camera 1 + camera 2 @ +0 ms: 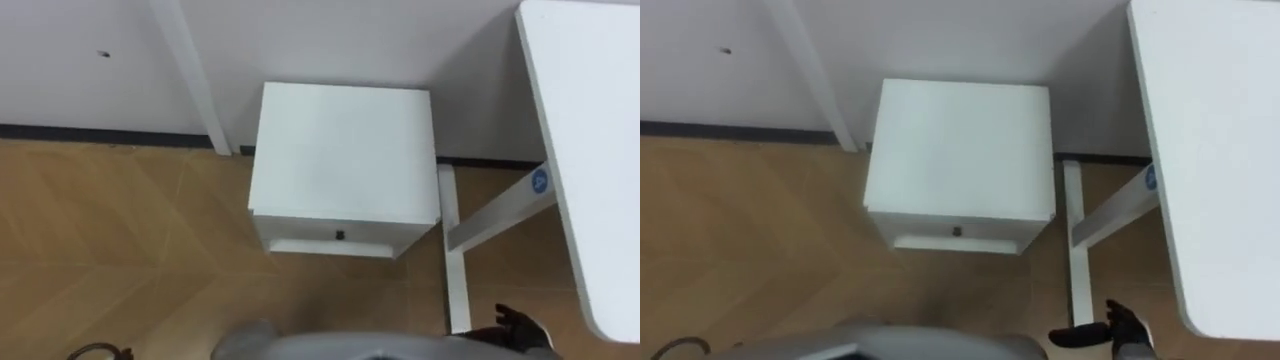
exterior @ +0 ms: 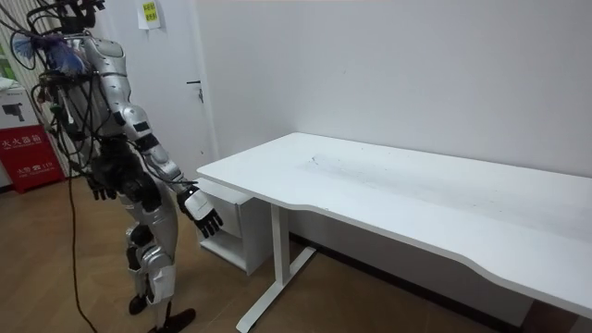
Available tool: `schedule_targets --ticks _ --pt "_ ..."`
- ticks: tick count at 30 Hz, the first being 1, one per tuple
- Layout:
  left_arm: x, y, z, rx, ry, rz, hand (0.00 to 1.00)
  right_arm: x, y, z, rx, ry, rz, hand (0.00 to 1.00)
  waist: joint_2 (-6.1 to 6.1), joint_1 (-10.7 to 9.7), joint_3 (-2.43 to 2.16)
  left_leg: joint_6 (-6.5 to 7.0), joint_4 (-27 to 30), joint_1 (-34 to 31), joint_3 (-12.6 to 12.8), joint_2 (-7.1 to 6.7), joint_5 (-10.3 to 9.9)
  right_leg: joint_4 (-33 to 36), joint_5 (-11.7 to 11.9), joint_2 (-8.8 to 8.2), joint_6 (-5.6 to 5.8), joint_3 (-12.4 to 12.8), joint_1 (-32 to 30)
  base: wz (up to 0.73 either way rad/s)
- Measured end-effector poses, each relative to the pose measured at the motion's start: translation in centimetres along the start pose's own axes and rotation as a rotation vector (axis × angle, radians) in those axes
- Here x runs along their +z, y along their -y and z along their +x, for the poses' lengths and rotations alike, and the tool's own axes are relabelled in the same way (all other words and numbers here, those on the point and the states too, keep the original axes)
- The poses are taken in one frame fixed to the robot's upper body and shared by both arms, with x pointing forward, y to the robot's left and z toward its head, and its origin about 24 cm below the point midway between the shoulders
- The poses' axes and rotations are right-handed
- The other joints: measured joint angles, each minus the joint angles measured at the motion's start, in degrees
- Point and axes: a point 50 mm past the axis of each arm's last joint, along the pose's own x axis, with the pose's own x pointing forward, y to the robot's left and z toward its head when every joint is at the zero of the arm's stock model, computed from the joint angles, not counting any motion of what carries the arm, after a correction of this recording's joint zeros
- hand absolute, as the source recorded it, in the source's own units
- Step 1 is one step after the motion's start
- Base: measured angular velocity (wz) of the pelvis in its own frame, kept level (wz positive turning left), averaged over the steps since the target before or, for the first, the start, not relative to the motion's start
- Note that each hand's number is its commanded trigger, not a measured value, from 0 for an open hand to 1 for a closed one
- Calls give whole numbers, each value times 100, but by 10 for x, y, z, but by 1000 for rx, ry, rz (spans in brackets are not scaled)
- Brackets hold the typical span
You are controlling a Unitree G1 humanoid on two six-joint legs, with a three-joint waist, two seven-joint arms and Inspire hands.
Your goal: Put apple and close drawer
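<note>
The long white-topped desk [image 1: 590, 150] stands on the robot's right, so it faces the small white box-shaped cabinet [image 1: 345, 150] squarely. The cabinet's white drawer [image 1: 300, 232], with its small dark knob [image 1: 340, 235], looks shut or nearly so, and whether the apple lies inside cannot be told. The right hand [image 1: 517, 325] hangs low, its fingers loosely spread and empty, probably because nothing is left to carry.

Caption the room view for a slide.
Robot facing the white cabinet beside the desk, right hand open, hanging low.
</note>
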Motion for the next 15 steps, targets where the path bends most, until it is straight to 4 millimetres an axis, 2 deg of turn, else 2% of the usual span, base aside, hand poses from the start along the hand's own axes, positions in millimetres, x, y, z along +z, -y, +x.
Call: schedule_targets --ticks 2,4,6,15 --pt "8 5 0 -12 22 -15 0 -5 0 -1 6 -27 23 0 3 -30 2 -56 -37 34 -67 32 -12 -74 8 52 -18 -112 84 8" --pt "10 10 0 -25 25 -19 0 -7 -2 -1 16 -43 23 0 35 -25 -4 -82 -95 48 -76 80 -13 -73 11 73 -24 -139 100 0" --pt "9 12 -1 -32 21 -21 0 -12 -5 -2 27 -63 29 0 52 -25 1 -98 -130 58 -81 71 -2 -76 12 75 -25 -193 114 0" --pt "-16 17 -4 -50 -81 -26 0 -37 -10 -6 74 -192 52 0 134 -7 14 -113 -290 258 -116 57 10 -77 11 73 -26 -214 234 1"
